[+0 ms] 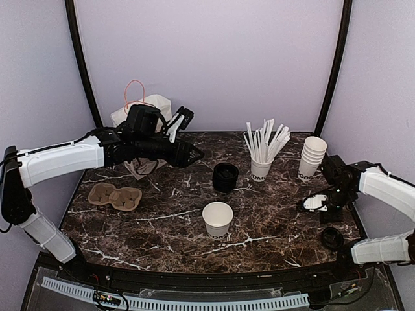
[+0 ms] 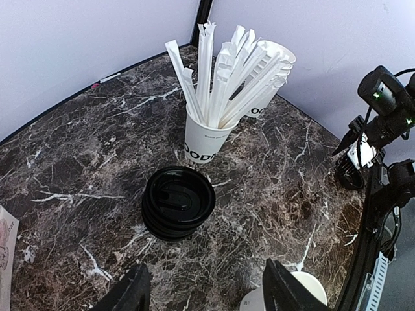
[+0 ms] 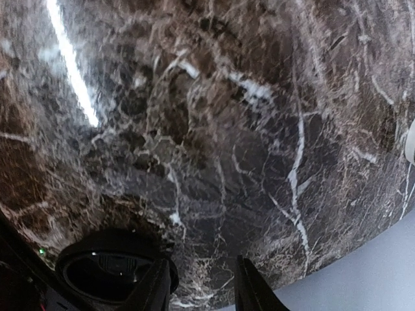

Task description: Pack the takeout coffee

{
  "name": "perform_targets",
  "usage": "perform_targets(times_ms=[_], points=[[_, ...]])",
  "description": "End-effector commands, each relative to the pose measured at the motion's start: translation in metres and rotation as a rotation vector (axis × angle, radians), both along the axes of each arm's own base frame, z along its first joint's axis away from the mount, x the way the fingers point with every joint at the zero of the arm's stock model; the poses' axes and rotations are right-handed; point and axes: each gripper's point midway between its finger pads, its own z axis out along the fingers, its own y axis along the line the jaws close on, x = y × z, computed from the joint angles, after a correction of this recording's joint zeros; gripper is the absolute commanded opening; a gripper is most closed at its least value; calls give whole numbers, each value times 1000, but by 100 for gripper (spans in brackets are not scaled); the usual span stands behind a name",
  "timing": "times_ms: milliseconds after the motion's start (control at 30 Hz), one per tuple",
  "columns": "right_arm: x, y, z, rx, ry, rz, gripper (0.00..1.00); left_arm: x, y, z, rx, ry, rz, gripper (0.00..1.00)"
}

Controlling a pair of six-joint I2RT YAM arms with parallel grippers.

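We see the takeout coffee (image 1: 217,218), an open-topped white cup, standing upright near the middle of the marble table (image 1: 162,233), just in front of the stack of black lids (image 1: 225,176) (the left gripper (image 2: 206,275) faces these, fingers spread and empty), while the right gripper (image 3: 202,269) hangs parted above marble near the right edge.

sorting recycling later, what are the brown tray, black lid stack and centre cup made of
Brown tray: looks like moulded pulp cardboard, matte, with soft rounded wells.
Black lid stack: likely thin plastic, glossy, highlights on its ridges.
Centre cup: seemingly paper, matte white, rolled rim, dark print near its base.
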Motion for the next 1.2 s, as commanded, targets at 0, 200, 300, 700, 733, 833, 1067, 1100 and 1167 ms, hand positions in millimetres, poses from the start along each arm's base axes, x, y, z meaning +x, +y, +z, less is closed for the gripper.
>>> perform_targets(times_ms=[0, 200, 300, 700, 733, 833, 1067, 1100, 1167], points=[[-18, -32, -7, -178, 68, 96, 37, -8, -3, 10, -49, -31, -40, 61], [-43, -47, -23, -254, 149, 153, 38, -8, -1, 10, -50, -55, -38, 60], [-38, -48, -31, -262, 121, 152, 38, -8, 2, 7, -50, -62, -25, 60], [-24, -25, -43, -147, 146, 92, 24, -10, 8, 1, -47, -52, -2, 59], [-24, -24, -42, -137, 148, 90, 22, -9, 8, 2, -47, -54, 2, 59], [-24, -16, -39, -94, 154, 83, 15, -8, 8, 2, -49, -55, 5, 59], [-9, 39, 2, 207, 180, 29, 5, -2, 14, 5, -27, -96, 31, 59], [-7, 47, 8, 251, 187, 22, 4, -2, 14, 8, -24, -107, 29, 59], [-4, 61, 17, 326, 207, 9, 3, -1, 14, 12, -21, -119, 27, 59]])
